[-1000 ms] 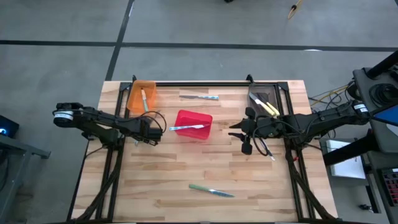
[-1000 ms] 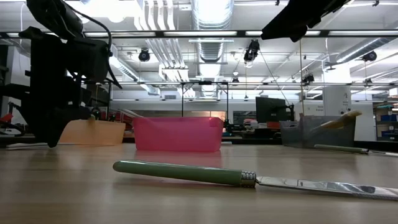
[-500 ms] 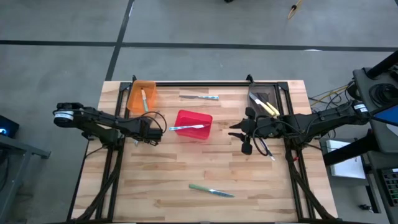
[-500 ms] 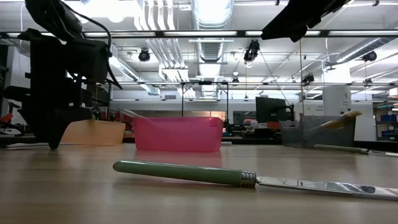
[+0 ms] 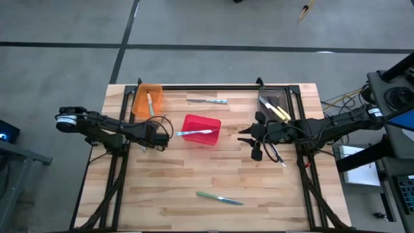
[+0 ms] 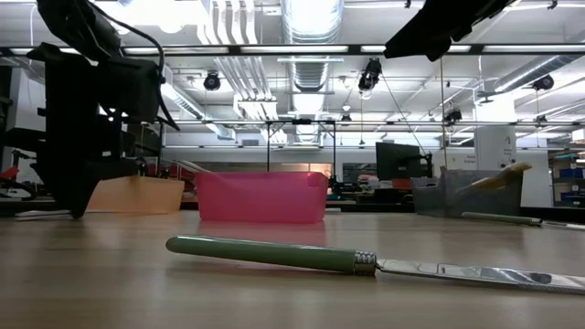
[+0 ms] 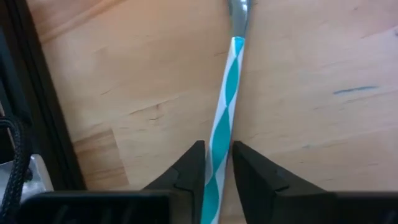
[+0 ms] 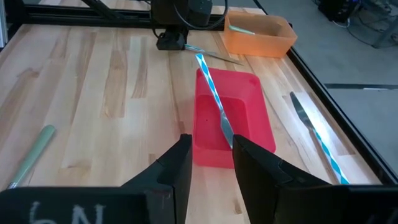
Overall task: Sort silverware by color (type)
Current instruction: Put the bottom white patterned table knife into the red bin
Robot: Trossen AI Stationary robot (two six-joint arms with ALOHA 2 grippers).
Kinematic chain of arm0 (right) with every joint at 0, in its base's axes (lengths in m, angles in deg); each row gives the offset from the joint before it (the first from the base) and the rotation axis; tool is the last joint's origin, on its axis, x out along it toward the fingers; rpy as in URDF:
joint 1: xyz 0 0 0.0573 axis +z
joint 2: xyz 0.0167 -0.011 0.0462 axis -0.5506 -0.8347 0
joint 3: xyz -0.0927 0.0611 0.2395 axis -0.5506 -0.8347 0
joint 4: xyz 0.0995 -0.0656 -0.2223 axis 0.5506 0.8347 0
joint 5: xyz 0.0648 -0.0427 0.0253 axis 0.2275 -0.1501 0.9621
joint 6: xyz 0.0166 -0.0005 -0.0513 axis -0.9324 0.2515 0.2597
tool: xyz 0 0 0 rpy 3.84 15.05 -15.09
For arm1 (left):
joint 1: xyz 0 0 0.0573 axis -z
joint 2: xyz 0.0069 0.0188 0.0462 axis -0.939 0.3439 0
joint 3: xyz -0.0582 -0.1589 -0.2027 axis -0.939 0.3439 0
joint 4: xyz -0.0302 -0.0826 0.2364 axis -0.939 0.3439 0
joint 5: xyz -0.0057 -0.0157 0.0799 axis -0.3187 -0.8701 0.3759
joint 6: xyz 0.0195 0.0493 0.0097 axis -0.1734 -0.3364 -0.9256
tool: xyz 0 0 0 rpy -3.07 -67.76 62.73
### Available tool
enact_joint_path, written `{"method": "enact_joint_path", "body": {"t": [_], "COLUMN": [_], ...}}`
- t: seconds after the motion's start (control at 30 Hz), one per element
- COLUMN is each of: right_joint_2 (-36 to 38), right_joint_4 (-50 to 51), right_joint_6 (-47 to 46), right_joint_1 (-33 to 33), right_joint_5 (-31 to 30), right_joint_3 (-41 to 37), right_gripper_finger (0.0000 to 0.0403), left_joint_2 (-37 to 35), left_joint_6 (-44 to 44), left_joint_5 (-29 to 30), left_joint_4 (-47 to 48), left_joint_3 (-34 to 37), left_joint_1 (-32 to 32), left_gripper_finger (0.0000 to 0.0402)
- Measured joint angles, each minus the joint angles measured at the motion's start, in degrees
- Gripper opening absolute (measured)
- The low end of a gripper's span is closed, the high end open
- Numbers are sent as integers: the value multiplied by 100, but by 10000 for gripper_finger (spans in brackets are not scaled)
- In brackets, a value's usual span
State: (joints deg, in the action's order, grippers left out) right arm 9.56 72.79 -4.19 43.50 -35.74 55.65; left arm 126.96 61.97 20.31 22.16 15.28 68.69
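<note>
A blue-and-white striped utensil [image 7: 225, 99] lies on the wood under my left gripper [image 7: 217, 171], which points down at the table's left middle [image 5: 158, 136] and is shut on its handle. In the high view the arm hides this utensil. Its metal end [image 8: 217, 57] shows beside the gripper. A second striped utensil [image 5: 195, 133] leans on the red bin's [image 5: 202, 139] rim, metal end inside. A third [image 5: 208, 100] lies far centre. A green-handled knife [image 5: 220, 198] lies near centre. My right gripper [image 8: 211, 168] hovers open at the right middle [image 5: 253, 139]. My left gripper pinches the striped handle [image 7: 217, 152] between its two fingers, one on each long side. The fingers come from above, pointing down, and lie across the handle. The utensil lies flat on the table, its metal end pointing away from the fingers.
The orange bin [image 5: 147, 97] at the far left holds a green-handled utensil [image 8: 239, 30]. The grey bin [image 5: 275, 107] at the far right holds yellow-handled pieces. Bare wood stretches between the red bin and the green knife.
</note>
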Motion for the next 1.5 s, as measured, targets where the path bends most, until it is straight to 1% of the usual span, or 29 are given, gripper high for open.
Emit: {"method": "enact_joint_path", "body": {"t": [0.13,0.2,0.37,0.47,0.73,0.9,1.03,1.17,1.23,1.37,1.5], "right_joint_2": [0,0,0,0,0,0,0,0,0,0,0], "right_joint_4": [-1,0,-2,0,-2,-4,-11,-67,-117,-181,-181], "right_joint_6": [15,22,24,29,24,20,20,20,20,23,23], "right_joint_1": [2,2,2,2,1,2,2,0,1,1,1], "right_joint_5": [-2,-2,0,0,-1,-2,-2,-2,-2,-2,-2], "right_joint_3": [0,0,0,0,0,0,0,0,-1,-24,-26], "right_gripper_finger": [100,97,93,94,100,94,91,95,96,92,89], "left_joint_2": [0,0,-2,0,-2,-2,-2,-2,-2,-4,-4], "left_joint_6": [1,4,2,70,959,1564,1901,1996,1967,1756,1592], "left_joint_5": [0,1,12,138,1136,1714,2249,2684,2805,2758,2419], "left_joint_4": [-30,-30,-34,-66,49,800,1393,1693,1764,1742,1562], "left_joint_3": [0,0,-2,-45,-449,-967,-1506,-2020,-2220,-2462,-2462], "left_joint_1": [0,0,19,178,1136,1737,2177,2469,2560,2636,2668], "left_gripper_finger": [23,11,10,10,9,1,3,3,2,1,1]}}
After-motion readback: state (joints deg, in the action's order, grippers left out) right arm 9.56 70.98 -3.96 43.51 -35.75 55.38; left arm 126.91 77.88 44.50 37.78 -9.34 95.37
